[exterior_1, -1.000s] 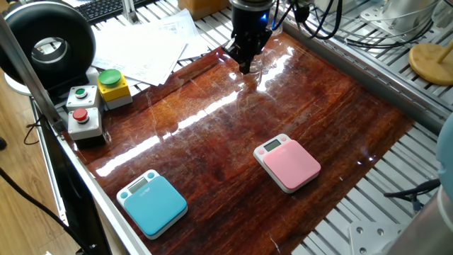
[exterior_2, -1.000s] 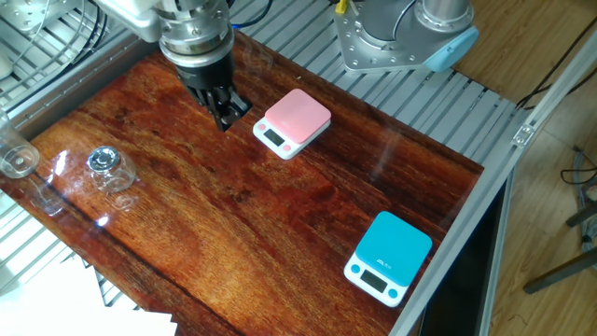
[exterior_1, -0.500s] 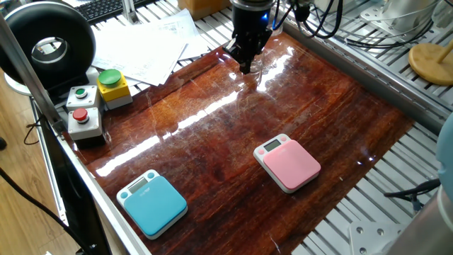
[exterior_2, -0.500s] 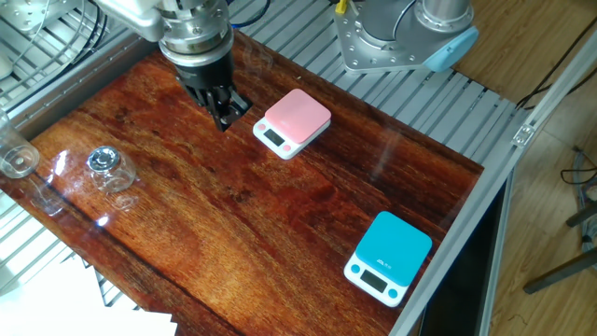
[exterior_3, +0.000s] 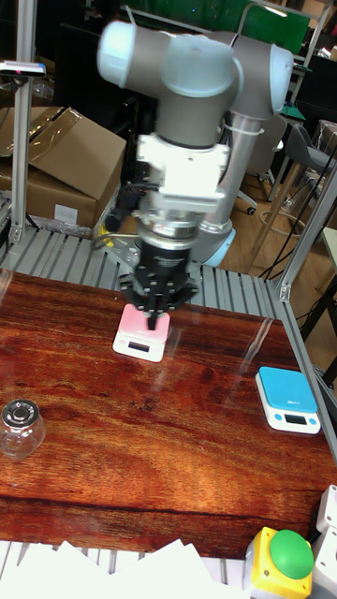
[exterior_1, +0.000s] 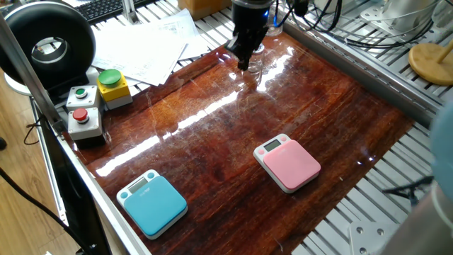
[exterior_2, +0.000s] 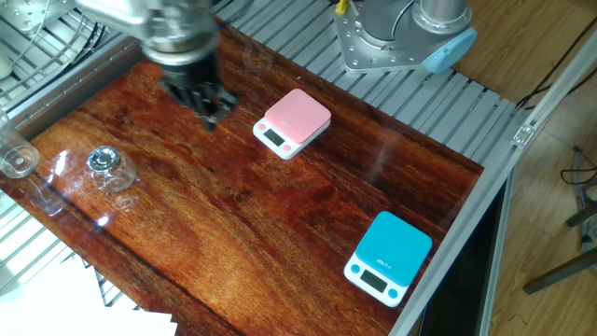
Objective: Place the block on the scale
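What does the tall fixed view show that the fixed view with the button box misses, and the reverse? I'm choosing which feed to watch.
Only the tall view shows the glass jar plainly, standing alone on the table, plus the arm's upper body. Only the button-box view shows the black ring light, the keyboard and the grey button box. Both show the gripper carrying nothing, the pink scale bare on top, the blue scale, the yellow box with the green button and the papers.

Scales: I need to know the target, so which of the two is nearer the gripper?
The pink scale, close beside the gripper. The blue scale sits at the table's far corner.
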Available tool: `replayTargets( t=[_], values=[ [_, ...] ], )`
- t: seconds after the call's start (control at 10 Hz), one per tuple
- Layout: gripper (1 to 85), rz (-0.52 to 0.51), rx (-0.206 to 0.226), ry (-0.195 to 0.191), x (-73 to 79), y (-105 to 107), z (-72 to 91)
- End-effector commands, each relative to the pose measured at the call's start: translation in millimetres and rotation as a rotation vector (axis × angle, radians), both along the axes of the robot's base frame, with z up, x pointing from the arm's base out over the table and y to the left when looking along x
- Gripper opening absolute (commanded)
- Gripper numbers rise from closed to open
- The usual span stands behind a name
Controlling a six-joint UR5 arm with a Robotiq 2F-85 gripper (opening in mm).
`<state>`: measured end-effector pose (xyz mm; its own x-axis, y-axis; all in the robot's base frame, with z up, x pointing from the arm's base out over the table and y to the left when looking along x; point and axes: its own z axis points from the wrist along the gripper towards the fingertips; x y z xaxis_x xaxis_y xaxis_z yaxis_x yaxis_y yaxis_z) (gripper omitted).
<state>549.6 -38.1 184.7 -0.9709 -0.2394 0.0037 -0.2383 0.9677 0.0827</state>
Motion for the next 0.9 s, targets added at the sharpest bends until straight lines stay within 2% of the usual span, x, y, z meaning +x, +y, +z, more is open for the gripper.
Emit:
replayTargets(
  t=[0.0, 0.2, 0.3, 0.4, 0.5, 0.6, 0.7, 0.8],
  values=[
    [45.7, 0.138, 0.012, 0.026, 15.9, -54.8, 1.9],
    [45.0, 0.173, 0.000, 0.024, 21.4, -88.1, -1.7],
    [45.0, 0.176, -0.005, 0.003, 24.4, -91.0, -4.9],
    [52.7, 0.184, -0.010, -0.025, 31.6, -91.8, -5.1],
    [52.7, 0.151, -0.033, -0.032, 34.4, -97.3, -5.4],
    [52.7, 0.093, -0.083, -0.036, 37.0, -110.0, -5.7],
    [51.0, 0.060, -0.116, -0.040, 38.6, -118.4, -5.5],
    [51.3, 0.042, -0.112, -0.037, 37.9, -117.6, -5.5]
  ],
)
